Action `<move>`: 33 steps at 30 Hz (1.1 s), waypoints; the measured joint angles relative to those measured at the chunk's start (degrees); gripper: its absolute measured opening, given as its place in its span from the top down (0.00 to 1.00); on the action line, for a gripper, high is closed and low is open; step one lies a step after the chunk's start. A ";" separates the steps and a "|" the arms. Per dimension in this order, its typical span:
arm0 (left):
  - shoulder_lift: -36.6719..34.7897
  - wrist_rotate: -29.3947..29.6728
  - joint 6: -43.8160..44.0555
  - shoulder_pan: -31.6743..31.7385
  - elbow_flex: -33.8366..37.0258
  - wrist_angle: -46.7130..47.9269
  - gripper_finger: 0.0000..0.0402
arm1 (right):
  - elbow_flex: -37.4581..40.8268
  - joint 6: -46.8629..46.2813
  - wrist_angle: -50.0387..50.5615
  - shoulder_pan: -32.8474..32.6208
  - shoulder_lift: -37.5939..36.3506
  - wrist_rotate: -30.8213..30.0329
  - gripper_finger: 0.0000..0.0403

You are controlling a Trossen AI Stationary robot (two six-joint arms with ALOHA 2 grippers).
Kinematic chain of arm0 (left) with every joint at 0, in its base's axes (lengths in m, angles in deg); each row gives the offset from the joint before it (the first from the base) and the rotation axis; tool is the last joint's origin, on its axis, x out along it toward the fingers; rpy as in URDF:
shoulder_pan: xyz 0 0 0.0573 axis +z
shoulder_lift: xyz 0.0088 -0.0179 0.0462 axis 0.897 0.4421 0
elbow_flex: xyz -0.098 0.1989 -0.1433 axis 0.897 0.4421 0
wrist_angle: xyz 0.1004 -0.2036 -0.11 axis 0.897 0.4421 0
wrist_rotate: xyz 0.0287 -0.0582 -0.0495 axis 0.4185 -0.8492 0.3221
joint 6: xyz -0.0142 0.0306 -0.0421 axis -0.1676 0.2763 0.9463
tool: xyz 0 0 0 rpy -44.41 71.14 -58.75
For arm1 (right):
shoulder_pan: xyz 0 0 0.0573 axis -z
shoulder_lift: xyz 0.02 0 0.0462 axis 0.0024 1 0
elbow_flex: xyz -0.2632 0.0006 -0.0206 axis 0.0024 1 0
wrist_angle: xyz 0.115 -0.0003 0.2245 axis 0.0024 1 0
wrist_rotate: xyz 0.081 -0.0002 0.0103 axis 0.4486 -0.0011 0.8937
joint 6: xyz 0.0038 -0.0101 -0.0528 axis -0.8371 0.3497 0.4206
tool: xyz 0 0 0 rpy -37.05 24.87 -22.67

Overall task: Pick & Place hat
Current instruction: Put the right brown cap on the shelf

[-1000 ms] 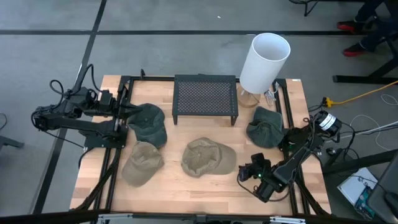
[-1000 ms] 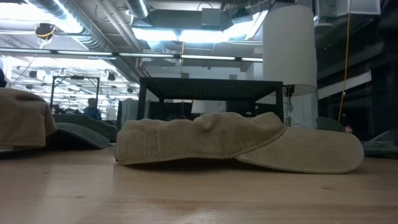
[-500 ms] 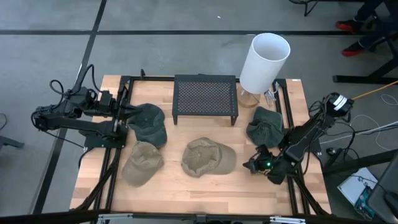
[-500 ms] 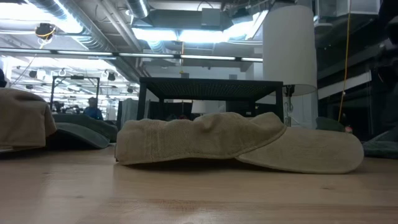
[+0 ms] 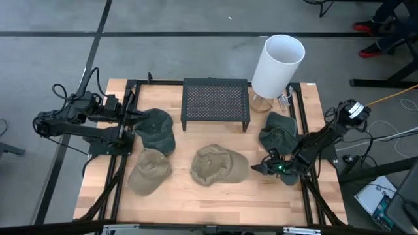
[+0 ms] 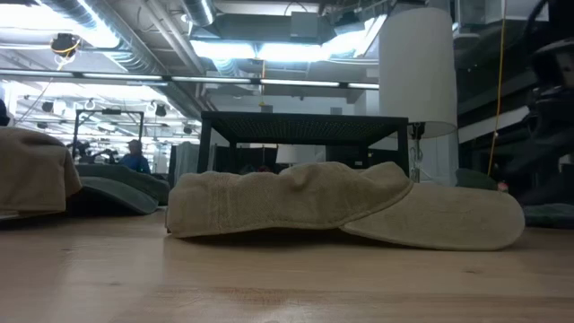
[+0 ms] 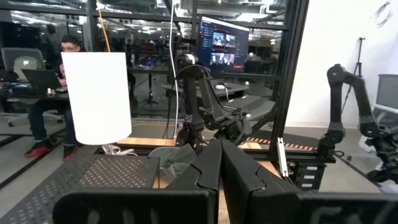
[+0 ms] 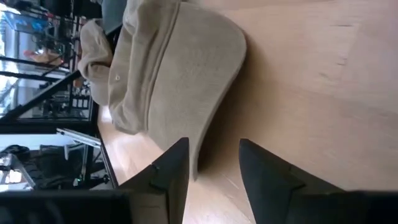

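A tan hat point(image 5: 219, 163) lies in the middle of the table, crown up on the wood, its brim point(image 8: 211, 93) pointing toward the table's right edge. My right gripper point(image 5: 262, 168) is low by that brim and open. In the right wrist view the brim's edge point(image 8: 198, 169) reaches in between its two fingers point(image 8: 173, 168). The same hat point(image 6: 341, 208) fills the low view. My left gripper point(image 7: 219, 163) is shut and held level above the table's left side, by a dark green hat point(image 5: 155, 129). My right gripper comes at the tan hat's brim edge point(image 8: 198, 169) slanting down from the table's right side, one finger on each side of it. The brim arches up off the table. I cannot tell whether a finger touches it.
A second tan hat point(image 5: 149, 171) lies near the front left and another dark green hat point(image 5: 279, 132) at the right. At the back stand a black mesh rack point(image 5: 215, 103) and a white lamp point(image 5: 277, 64). Bare wood runs along the near edge.
My right gripper has moved a little toward the far edge, by the tan hat's brim, turning and tipping as it went. The hats have stayed where they were.
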 joint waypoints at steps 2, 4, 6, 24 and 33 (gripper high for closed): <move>0.02 0.00 0.00 0.02 0.00 0.00 0.99 | -0.65 1.12 -0.59 1.35 1.01 1.76 0.65; 0.02 0.00 0.00 0.01 0.00 -0.04 0.99 | -1.31 1.23 -0.57 2.66 2.08 2.78 0.65; 0.00 0.02 -0.04 0.00 0.00 -0.04 0.99 | -1.89 1.19 -0.60 3.74 3.12 3.04 0.65; 0.01 0.28 -2.12 0.00 0.00 -0.50 0.99 | -2.23 5.18 -5.08 12.38 4.09 12.73 0.65; 0.01 0.30 -2.12 0.00 0.00 -0.50 0.99 | -2.23 6.80 -5.93 14.87 4.11 14.24 0.67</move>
